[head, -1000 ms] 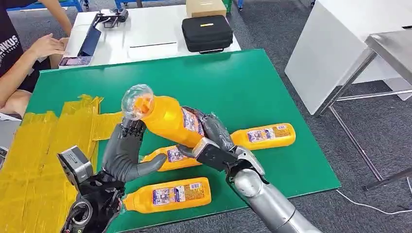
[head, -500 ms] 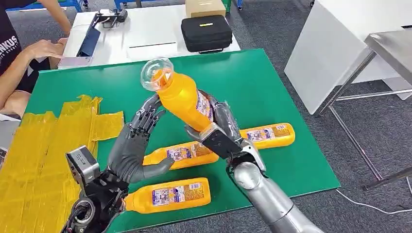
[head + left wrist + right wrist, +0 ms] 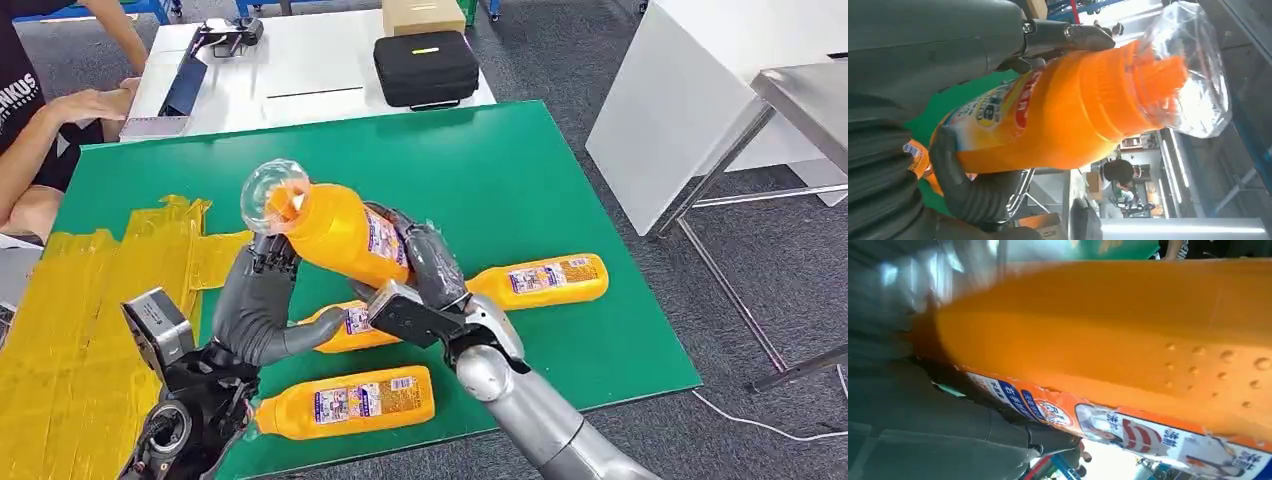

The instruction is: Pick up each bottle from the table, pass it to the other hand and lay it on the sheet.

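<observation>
My right hand (image 3: 425, 290) grips an orange bottle (image 3: 340, 235) by its labelled body, tilted above the green table (image 3: 520, 170), clear cap toward the yellow sheet (image 3: 90, 300). My left hand (image 3: 250, 305) is open just under the bottle's neck, fingers (image 3: 1063, 36) against its shoulder and thumb stretched out below, apart from it. The left wrist view shows the bottle (image 3: 1063, 110) close up. Its side (image 3: 1123, 325) is large in the right wrist view. Three more orange bottles lie on the table: one right (image 3: 545, 280), one under my hands (image 3: 345, 325), one at the front (image 3: 350, 402).
A person (image 3: 40, 130) sits at the table's far left corner with a hand near a phone. Behind stands a white table (image 3: 300, 70) with a black case (image 3: 425, 67). A white cabinet and a metal table (image 3: 800, 95) stand to the right.
Half a second ago the bottle was raised higher and more upright, with my left hand spread below. It has since come down and left, and my left fingers touch its neck end again.
</observation>
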You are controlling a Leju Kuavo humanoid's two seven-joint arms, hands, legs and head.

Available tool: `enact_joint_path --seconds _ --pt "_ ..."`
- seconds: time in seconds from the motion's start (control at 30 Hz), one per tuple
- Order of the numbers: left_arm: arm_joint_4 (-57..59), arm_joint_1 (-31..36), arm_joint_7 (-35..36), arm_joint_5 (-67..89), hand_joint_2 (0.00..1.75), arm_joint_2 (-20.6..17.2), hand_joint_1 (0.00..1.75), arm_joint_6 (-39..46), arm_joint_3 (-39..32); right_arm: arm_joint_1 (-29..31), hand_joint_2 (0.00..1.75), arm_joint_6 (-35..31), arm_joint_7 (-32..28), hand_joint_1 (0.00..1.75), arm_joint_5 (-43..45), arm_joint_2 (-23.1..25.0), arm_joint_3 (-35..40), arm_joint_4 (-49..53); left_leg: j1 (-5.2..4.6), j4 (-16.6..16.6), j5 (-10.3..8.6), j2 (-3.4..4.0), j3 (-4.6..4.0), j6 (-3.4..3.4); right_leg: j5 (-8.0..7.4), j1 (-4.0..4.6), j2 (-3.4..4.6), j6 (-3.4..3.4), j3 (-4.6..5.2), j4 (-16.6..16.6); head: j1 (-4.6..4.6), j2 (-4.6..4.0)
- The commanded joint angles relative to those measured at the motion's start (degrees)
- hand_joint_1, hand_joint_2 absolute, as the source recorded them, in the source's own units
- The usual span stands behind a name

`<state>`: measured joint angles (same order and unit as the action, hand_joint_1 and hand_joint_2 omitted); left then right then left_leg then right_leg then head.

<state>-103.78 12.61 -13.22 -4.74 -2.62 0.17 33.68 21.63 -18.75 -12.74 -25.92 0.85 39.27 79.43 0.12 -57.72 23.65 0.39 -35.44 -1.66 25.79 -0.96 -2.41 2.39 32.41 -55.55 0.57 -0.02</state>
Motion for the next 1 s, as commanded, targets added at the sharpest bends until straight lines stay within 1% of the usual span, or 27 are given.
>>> enact_joint_path --seconds 0.03,0.07,0.17,0.2,0.27,0.33,0.4,0.47,0.63,0.7,0.73,0.77,0.8,0.83,0.87,0.9,0.93,0.97,1.0 --pt "4.3 2.6 0.2 -1.0 1.75 -0.3 0.00 0.7 2.5 3.4 1.75 1.3 -0.4 1.75 -3.6 1.1 9.4 -5.8 0.02 0.1 0.05 0.06 0.24 0.08 0.04 0.00 0.22 -0.11 -0.22 0.1 0.00 0.00" --pt "4.3 2.6 0.2 -1.2 1.75 -0.4 0.00 0.9 2.5 3.4 1.75 1.5 -0.4 1.75 -3.5 1.1 9.9 -5.8 0.03 0.1 0.09 0.03 0.37 0.11 0.09 0.01 0.26 -0.15 -0.36 0.1 0.00 0.00" --pt "4.4 2.5 0.2 -1.5 1.75 -0.5 0.00 1.5 2.6 3.2 1.75 2.0 -0.4 1.75 -3.6 1.1 11.0 -5.9 0.04 0.1 0.06 0.01 0.23 0.07 0.06 0.02 0.17 -0.10 -0.22 0.1 0.04 0.00" --pt "4.4 2.5 0.2 -1.5 1.75 -0.5 0.00 1.5 2.6 3.2 1.75 2.0 -0.4 1.75 -3.6 1.1 11.0 -5.9 0.04 0.1 0.10 0.00 0.38 0.09 0.11 0.01 0.21 -0.14 -0.37 0.1 -0.02 0.00" --pt "4.4 2.5 0.2 -1.5 1.75 -0.5 0.00 1.5 2.6 3.2 1.75 2.0 -0.4 1.75 -3.6 1.1 11.0 -5.9 0.03 0.1 0.04 0.04 0.17 0.04 0.03 0.00 0.16 -0.07 -0.15 0.1 0.00 0.00" --pt "4.5 2.6 0.2 -1.6 1.75 -0.6 0.00 1.8 2.6 3.3 1.75 2.4 -0.4 1.75 -3.7 0.9 11.5 -5.9 0.04 0.0 0.05 0.01 0.18 0.05 0.05 0.01 0.15 -0.08 -0.18 0.1 -0.02 0.00" --pt "4.9 2.6 0.3 -1.7 1.75 -0.6 0.00 2.1 2.7 3.2 1.75 2.7 -0.4 1.75 -3.7 0.8 11.9 -5.9 0.05 0.1 0.10 -0.04 0.36 0.09 0.11 0.01 0.19 -0.13 -0.38 0.1 -0.02 0.00" --pt "5.2 2.6 0.4 -1.8 1.75 -0.8 0.00 2.4 2.8 3.1 1.75 3.4 -0.5 1.75 -3.3 0.6 12.3 -5.6 0.03 0.1 0.04 0.00 0.18 0.06 0.04 0.00 0.14 -0.08 -0.19 0.1 -0.02 0.00" --pt "5.8 2.7 0.4 -2.0 1.75 -0.7 0.00 2.7 3.0 2.9 1.75 6.1 -0.8 1.75 -1.8 0.1 13.2 -4.8 0.05 0.1 0.09 -0.05 0.35 0.11 0.11 0.02 0.16 -0.15 -0.38 0.1 -0.02 0.00" --pt "5.6 2.5 0.3 -2.1 1.75 -0.7 0.00 3.1 3.0 2.7 1.75 6.6 -0.8 1.75 -1.5 0.0 13.2 -4.6 0.02 0.1 0.04 -0.03 0.16 0.06 0.05 0.00 0.10 -0.09 -0.16 0.1 0.00 0.00" --pt "5.5 2.5 0.3 -2.0 1.75 -0.7 0.00 3.2 3.0 2.7 1.75 6.6 -0.8 1.75 -1.5 0.0 13.3 -4.5 0.04 0.1 0.07 -0.05 0.25 0.08 0.08 0.02 0.13 -0.12 -0.28 0.1 -0.02 0.00" --pt "5.2 2.3 0.0 -2.0 1.75 -0.8 0.03 3.6 2.9 2.8 1.75 6.9 -0.8 1.75 -1.4 0.0 13.3 -4.5 0.03 0.1 0.04 -0.03 0.14 0.06 0.05 0.02 0.09 -0.08 -0.15 0.1 0.00 0.00" --pt "5.1 2.2 -0.1 -2.1 1.75 -0.7 1.12 3.9 2.8 2.8 1.75 6.9 -0.8 1.75 -1.4 -0.1 13.3 -4.5 0.03 0.1 0.09 -0.03 0.28 0.08 0.10 0.01 0.15 -0.12 -0.29 0.1 0.00 0.02" --pt "5.1 2.0 -0.3 -2.2 1.75 -0.7 1.75 4.2 2.6 2.8 1.75 7.0 -0.8 1.75 -1.3 -0.1 13.3 -4.5 0.03 0.1 0.04 -0.02 0.15 0.05 0.05 0.01 0.11 -0.08 -0.14 0.1 -0.02 0.00" --pt "5.0 1.7 -0.7 -2.4 1.75 -0.7 1.75 4.6 2.3 2.9 1.75 7.2 -0.7 1.75 -1.2 -0.1 13.3 -4.6 0.04 0.1 0.09 -0.01 0.29 0.08 0.10 0.01 0.18 -0.11 -0.30 0.1 0.00 0.02" --pt "5.0 1.6 -0.9 -2.6 1.75 -0.7 1.75 4.8 2.1 2.9 1.75 7.3 -0.7 1.75 -1.1 0.0 13.3 -4.7 0.03 0.1 0.04 -0.02 0.17 0.06 0.05 0.01 0.12 -0.08 -0.17 0.1 -0.02 0.00" --pt "4.9 1.5 -1.1 -2.7 1.75 -0.7 1.75 5.0 2.0 2.8 1.75 7.3 -0.7 1.75 -1.0 0.0 13.3 -4.8 0.04 0.1 0.10 -0.02 0.32 0.09 0.11 0.01 0.19 -0.13 -0.33 0.1 0.00 0.00" --pt "4.8 1.4 -1.3 -2.8 1.75 -0.7 1.75 5.1 1.9 2.8 1.75 7.4 -0.6 1.75 -0.9 0.1 13.1 -4.9 0.05 0.0 0.06 -0.01 0.18 0.07 0.06 0.02 0.14 -0.09 -0.19 0.1 0.00 0.00" --pt "4.8 1.4 -1.3 -2.8 1.75 -0.7 1.75 5.1 1.9 2.8 1.75 7.4 -0.6 1.75 -0.9 0.1 13.1 -4.9 0.03 0.1 0.09 -0.03 0.30 0.08 0.10 0.00 0.16 -0.12 -0.31 0.1 0.00 0.00"
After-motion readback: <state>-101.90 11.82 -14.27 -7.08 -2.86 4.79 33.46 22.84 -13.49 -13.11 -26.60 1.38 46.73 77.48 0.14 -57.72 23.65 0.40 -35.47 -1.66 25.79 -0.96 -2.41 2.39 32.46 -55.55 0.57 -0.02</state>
